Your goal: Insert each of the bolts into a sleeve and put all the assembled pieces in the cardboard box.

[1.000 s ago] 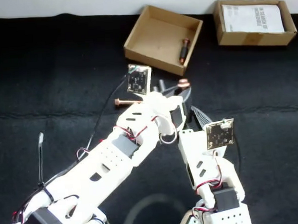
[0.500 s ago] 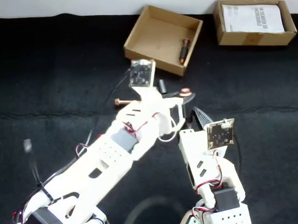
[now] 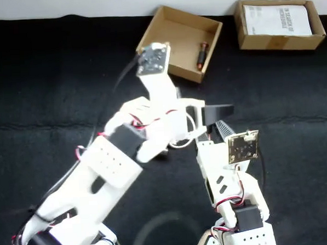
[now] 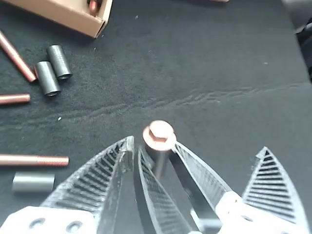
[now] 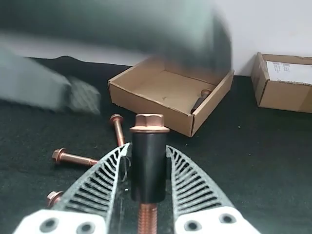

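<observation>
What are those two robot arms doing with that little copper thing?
They're fitting bolts into sleeves. The right gripper is shut on a black sleeve with a copper bolt pushed through it, held upright. The left gripper hangs open close by. One finished piece already lies in the cardboard box. Loose bolts and loose sleeves wait on the table.
</observation>
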You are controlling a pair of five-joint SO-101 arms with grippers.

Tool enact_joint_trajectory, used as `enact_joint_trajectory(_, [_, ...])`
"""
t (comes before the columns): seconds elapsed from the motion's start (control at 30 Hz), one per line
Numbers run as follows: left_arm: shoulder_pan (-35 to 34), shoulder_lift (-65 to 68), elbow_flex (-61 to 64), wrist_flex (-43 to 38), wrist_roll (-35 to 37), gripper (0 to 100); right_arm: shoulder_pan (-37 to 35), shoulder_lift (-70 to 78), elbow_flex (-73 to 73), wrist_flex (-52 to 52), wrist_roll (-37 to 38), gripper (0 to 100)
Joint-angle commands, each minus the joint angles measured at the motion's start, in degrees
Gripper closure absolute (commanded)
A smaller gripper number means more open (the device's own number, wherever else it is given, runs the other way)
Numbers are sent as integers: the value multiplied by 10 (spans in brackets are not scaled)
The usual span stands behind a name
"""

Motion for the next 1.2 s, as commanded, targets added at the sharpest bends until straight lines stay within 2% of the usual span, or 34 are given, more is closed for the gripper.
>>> enact_joint_trajectory(0.0, [1, -71, -73, 67, 2, 631, 7, -12, 36, -13, -3, 992])
enact_joint_trajectory(0.1, [-12, -128, -84, 98, 2, 632, 8, -12, 30, -13, -3, 992])
enact_joint_trajectory(0.27, [-101, -207, -80, 151, 0, 632, 10, -12, 29, -13, -3, 992])
enact_joint_trajectory(0.47, [-218, -298, -6, 207, -116, 632, 55, -12, -1, -13, -3, 992])
enact_joint_trajectory(0.6, [-275, -386, 83, 202, -167, 632, 59, -11, -57, -12, 14, 992])
enact_joint_trajectory(0.73, [-286, -480, 191, 202, -228, 632, 60, -10, -139, -12, 62, 992])
enact_joint_trajectory(0.9, [-323, -604, 315, 191, -234, 628, 61, 42, -230, -15, 122, 992])
enact_joint_trajectory(1.17, [-394, -754, 489, 108, -234, 631, 61, 221, -408, -15, 127, 992])
